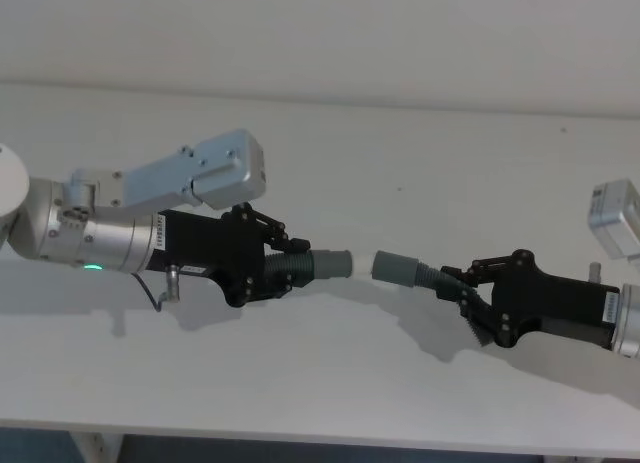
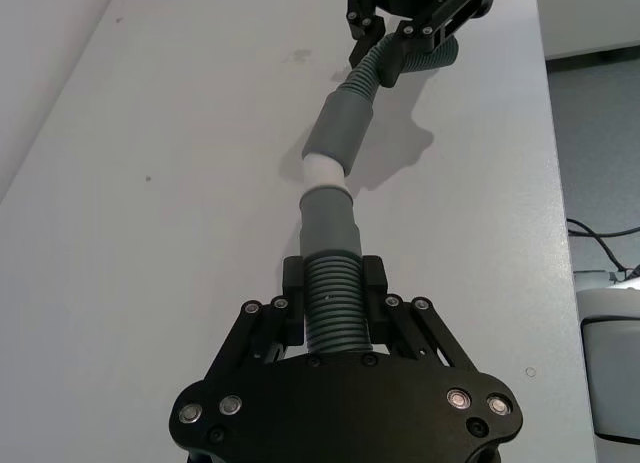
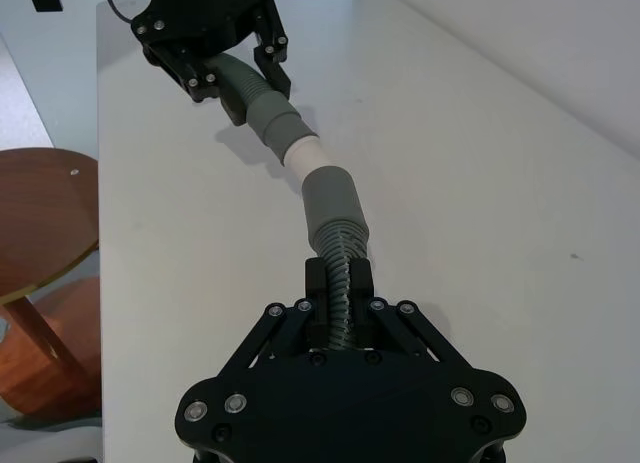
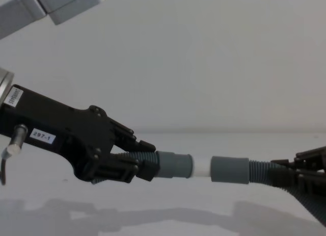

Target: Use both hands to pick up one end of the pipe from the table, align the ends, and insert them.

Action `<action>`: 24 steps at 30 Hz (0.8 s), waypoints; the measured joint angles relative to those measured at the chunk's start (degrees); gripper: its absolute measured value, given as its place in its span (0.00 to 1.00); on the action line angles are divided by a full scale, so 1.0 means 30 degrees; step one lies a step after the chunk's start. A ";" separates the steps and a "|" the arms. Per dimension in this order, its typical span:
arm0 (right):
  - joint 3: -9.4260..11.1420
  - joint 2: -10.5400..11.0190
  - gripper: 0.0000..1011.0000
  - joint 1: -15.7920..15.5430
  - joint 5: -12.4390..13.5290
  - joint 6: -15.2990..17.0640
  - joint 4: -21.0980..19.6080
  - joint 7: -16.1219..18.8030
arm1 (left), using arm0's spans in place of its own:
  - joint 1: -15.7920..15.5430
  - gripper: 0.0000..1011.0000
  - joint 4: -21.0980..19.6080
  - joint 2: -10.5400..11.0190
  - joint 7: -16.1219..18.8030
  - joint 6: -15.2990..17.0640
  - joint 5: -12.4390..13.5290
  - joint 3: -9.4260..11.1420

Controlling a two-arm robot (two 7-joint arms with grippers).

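**Both claws gripping hose pieces, cuffs nose to nose above the table**

Head view: your left gripper (image 1: 283,267) is clamped on the ribbed part of the left hose piece (image 1: 310,267), and its grey cuff (image 1: 333,264) points toward the right side. Your right gripper (image 1: 468,296) is closed on the right hose piece (image 1: 437,278), whose cuff (image 1: 396,268) faces back at it. You see a small gap between the two cuffs here, above the white table (image 1: 400,163).

Left wrist view: your left gripper's fingers (image 2: 292,283) pinch the ribbed hose on both sides. The cuff (image 2: 330,221) ends in a white tip (image 2: 325,171), and that tip meets the mouth of the other cuff (image 2: 340,133); you cannot tell whether it has entered.

Right wrist view: your right gripper's fingers (image 3: 316,288) hold the ribbed hose, with its cuff (image 3: 330,201) just beside the white tip (image 3: 303,155) of the far piece.

Chest view: both pieces are held off the table, roughly level. The white tip (image 4: 201,168) bridges the left cuff (image 4: 174,165) and the right cuff (image 4: 230,169), nearly in line.
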 joint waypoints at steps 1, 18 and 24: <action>-0.0036 -0.0043 0.13 0.0060 0.0000 0.0049 0.0036 -0.0016 | -0.0012 0.33 0.0015 0.0000 -0.0015 -0.0015 -0.0016 0.0009; -0.0284 -0.0209 0.13 0.0474 0.0429 0.0164 0.0148 0.0390 | -0.0346 0.33 0.0625 -0.0154 -0.0296 -0.0330 -0.0204 0.0287; -0.0319 -0.0210 0.13 0.0527 0.0558 0.0145 0.0123 0.0516 | -0.0411 0.33 0.0753 -0.0218 -0.0326 -0.0376 -0.0212 0.0358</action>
